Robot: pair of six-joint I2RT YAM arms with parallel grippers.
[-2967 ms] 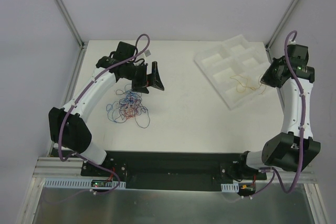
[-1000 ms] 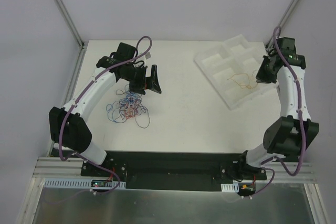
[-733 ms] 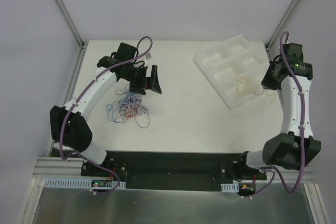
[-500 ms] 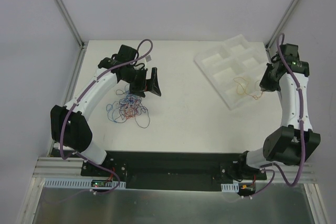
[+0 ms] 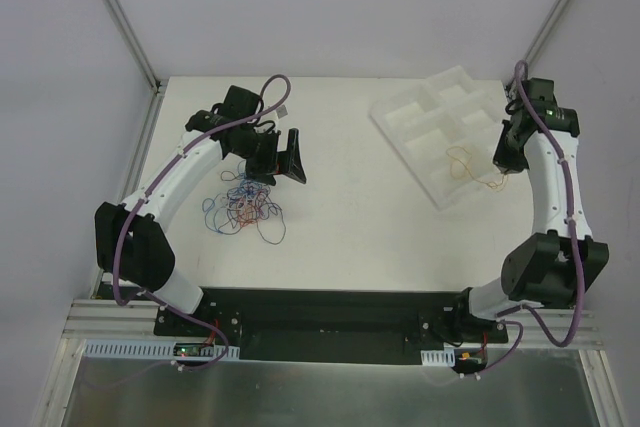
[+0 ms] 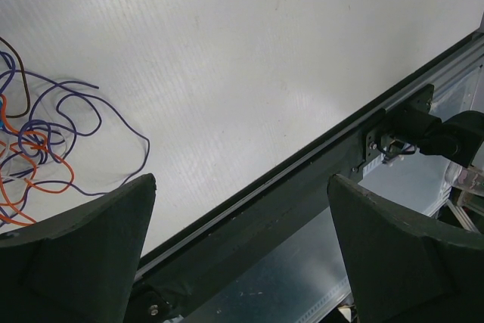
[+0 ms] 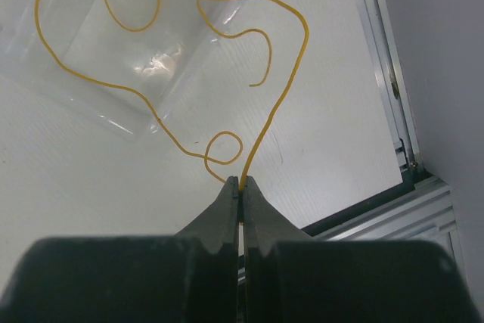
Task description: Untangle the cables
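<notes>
My right gripper pinched tight on yellow wire, trailing over tray. My left gripper gaping, empty, beside tangle on table. One wire apart; bulk looks knotted.

Overhead, two close wrist views (table shared)

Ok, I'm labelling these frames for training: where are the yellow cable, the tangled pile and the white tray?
yellow cable [image 7: 287, 92], right wrist view, its long rising strand.
tangled pile [image 5: 243, 205], top view, its middle.
white tray [image 5: 408, 109], top view, bare left compartment.
</notes>
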